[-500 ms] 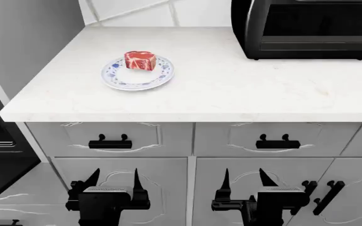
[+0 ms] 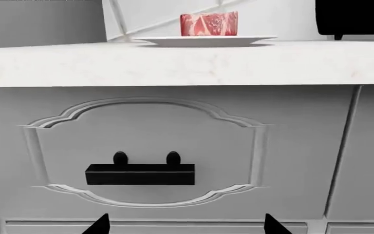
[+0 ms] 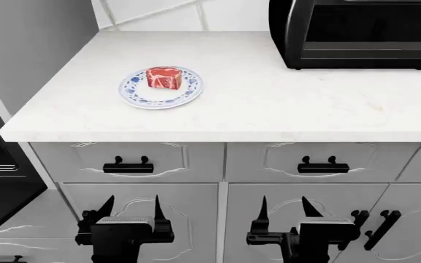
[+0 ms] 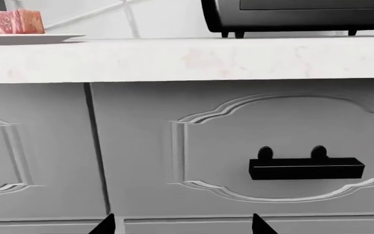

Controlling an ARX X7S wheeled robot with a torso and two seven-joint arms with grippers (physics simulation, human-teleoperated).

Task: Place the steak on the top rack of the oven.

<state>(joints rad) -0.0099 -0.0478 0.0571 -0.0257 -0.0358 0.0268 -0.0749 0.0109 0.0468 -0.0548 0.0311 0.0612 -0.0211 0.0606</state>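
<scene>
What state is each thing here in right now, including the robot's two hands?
steak: resting on the plate, untouched.
plate: flat on the counter, near its left end.
countertop oven: door shut.
left drawer: closed.
right drawer: closed.
left hand: open, empty, low in front of the cabinets.
right hand: open, empty, low in front of the cabinets.

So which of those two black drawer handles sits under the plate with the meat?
The left drawer handle, below the plate holding the steak. The right drawer handle sits under bare countertop near the countertop oven.
</scene>
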